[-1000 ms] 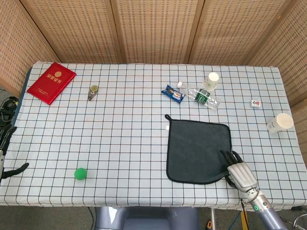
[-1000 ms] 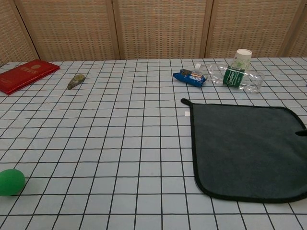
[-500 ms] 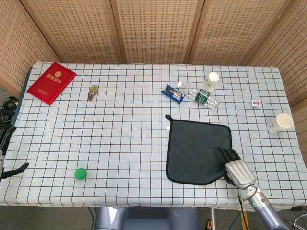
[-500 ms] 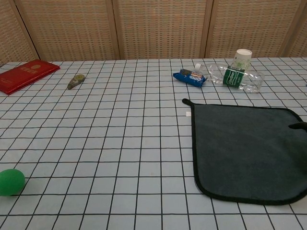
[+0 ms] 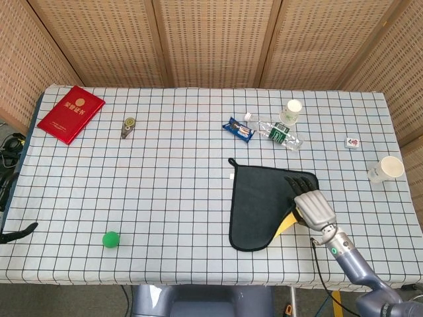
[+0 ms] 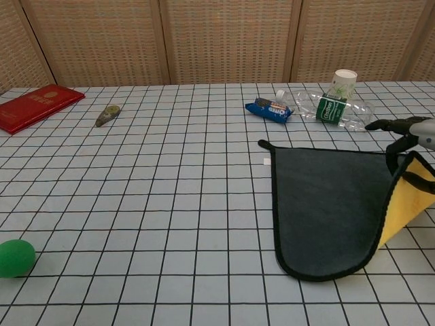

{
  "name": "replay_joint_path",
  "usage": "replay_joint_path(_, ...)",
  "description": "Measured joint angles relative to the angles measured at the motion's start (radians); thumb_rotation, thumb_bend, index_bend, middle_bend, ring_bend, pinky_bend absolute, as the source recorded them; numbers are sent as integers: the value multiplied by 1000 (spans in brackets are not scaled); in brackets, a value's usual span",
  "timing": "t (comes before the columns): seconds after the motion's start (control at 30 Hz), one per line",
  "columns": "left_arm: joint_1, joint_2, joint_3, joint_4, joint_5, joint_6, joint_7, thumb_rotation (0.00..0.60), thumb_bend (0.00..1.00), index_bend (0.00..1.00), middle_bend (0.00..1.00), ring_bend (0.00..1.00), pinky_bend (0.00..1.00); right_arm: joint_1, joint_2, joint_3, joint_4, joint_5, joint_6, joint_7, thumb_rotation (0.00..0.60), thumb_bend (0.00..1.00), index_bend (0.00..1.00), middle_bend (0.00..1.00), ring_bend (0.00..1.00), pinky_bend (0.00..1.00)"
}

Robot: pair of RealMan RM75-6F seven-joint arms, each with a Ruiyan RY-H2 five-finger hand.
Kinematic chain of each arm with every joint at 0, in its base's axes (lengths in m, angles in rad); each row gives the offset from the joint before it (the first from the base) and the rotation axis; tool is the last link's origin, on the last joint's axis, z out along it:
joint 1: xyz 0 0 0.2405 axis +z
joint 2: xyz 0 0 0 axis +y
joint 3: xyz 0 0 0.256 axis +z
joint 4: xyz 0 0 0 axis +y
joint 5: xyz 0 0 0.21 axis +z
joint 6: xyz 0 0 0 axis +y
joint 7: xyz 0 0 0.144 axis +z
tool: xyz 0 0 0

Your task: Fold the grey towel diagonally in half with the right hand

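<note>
Right hand (image 5: 312,206) clamped on the near right corner of the grey towel (image 5: 261,201), lifted off the tabletop (image 5: 165,185) so the yellow underside (image 6: 408,204) shows beneath the palm. Towel itself directly under and to the left of the hand, far left corner with its small loop lying flat, near left edge curved and touching the cloth-covered tabletop.

Judged as the middle of the fold: corner raised and partly carried over, diagonal not yet closed. Next move calls for carrying the held corner up and leftward across the grey face toward the far left corner, keeping it low enough to lay flat, then letting go once edges meet. Risk of the whole towel sliding rather than folding, since nothing pins the opposite corner.

Just beyond the hand: a plastic bottle (image 5: 281,133) on its side, a paper cup (image 5: 292,109) behind it, a blue snack packet (image 5: 238,129) to the left. Further right, a second cup (image 5: 387,168) and a small tile (image 5: 352,142). Far to the left: a green ball (image 5: 111,239), a small tool (image 5: 128,127), a red booklet (image 5: 71,113). Left hand (image 5: 18,232) barely visible at the tabletop's left edge; a dark finger can be made out.
</note>
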Motion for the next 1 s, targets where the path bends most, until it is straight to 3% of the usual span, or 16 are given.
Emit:
replay_joint_path(0.47,-22,2,-16,38,-60,-58,-34,600,0,0,0,0,0,203,-119,103,60,311,-163,-289,600,742,638,77,0,0)
replay_joint_path(1.0,-38,-6,-28,59,-100,-87,-28,600,0,0,0,0,0,371,-281,107,257,464,-238,-402,600,742,640,86,0,0)
